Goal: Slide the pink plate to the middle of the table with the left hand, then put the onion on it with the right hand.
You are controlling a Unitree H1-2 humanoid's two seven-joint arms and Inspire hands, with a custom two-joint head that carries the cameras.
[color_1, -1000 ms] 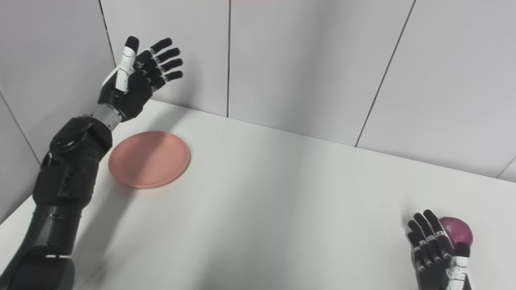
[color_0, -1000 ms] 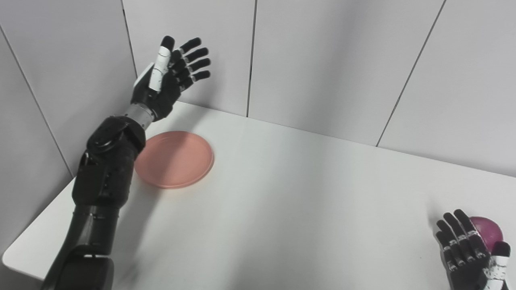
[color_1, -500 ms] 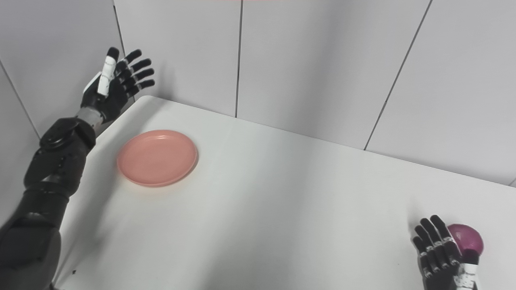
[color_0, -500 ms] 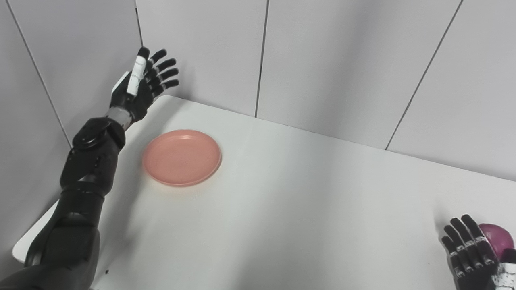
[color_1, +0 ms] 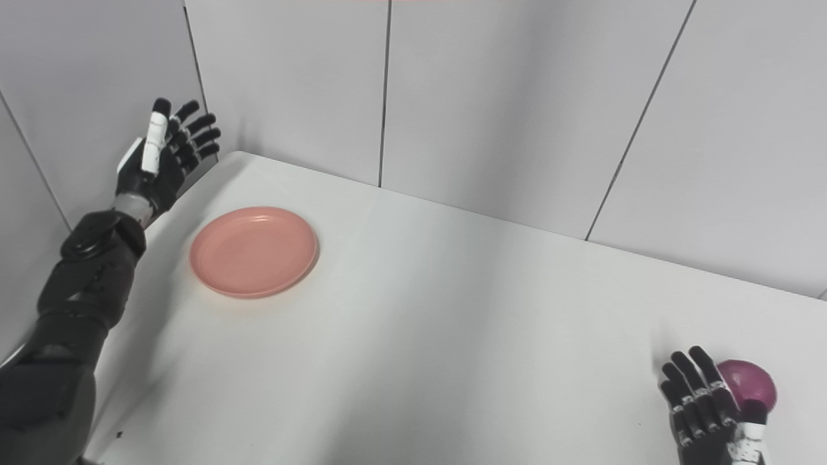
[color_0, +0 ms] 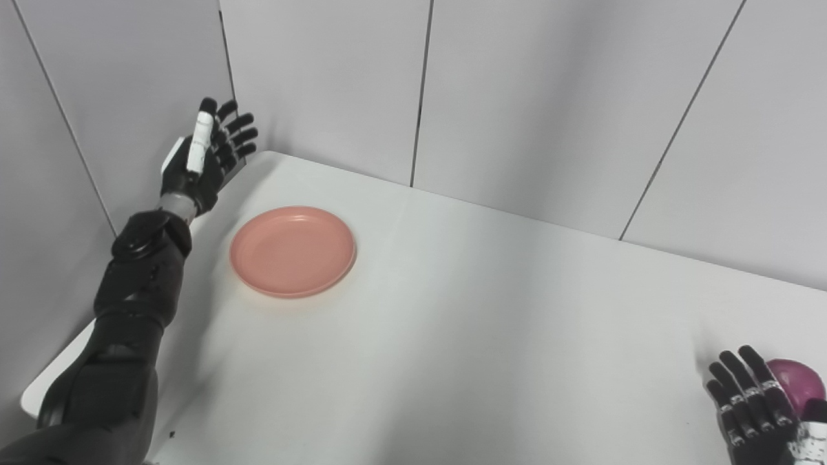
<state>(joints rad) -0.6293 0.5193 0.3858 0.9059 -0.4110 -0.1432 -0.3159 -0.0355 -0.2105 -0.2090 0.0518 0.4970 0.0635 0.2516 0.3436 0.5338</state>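
The pink plate lies empty on the white table near its far left corner. My left hand is open with fingers spread, raised at the table's left edge, just left of and behind the plate, not touching it. The purple onion sits at the near right. My right hand is open, palm toward the onion, just left of it at the bottom right corner; whether it touches the onion I cannot tell. In the right eye view the plate and the onion show likewise.
Grey wall panels stand close behind the table and along its left side, forming a corner behind my left hand. The table's near left corner is rounded.
My left hand has moved left and down toward the table's left edge, away from above the plate. The camera has shifted. The plate, onion and right hand stay put.
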